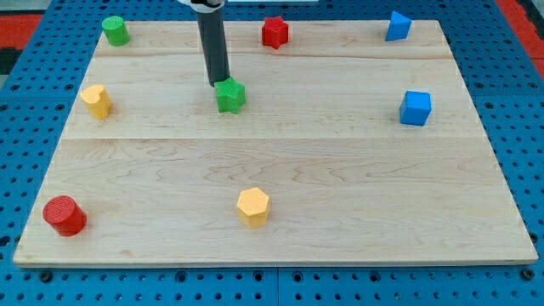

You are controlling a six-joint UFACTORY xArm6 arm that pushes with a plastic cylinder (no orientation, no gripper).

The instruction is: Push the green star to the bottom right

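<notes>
The green star [229,95] lies on the wooden board [340,187], in the upper middle, a little left of centre. My tip [218,84] stands right at the star's upper left edge, touching it or nearly so. The dark rod rises from there to the view's top. The board's bottom right corner lies far from the star.
A green cylinder [115,31] is at the top left, a red star [274,32] at the top middle, a blue block [397,26] at the top right. A blue cube [416,108] is at the right, a yellow block [96,100] at the left, a red cylinder [65,215] at the bottom left, a yellow hexagon [252,206] at the bottom middle.
</notes>
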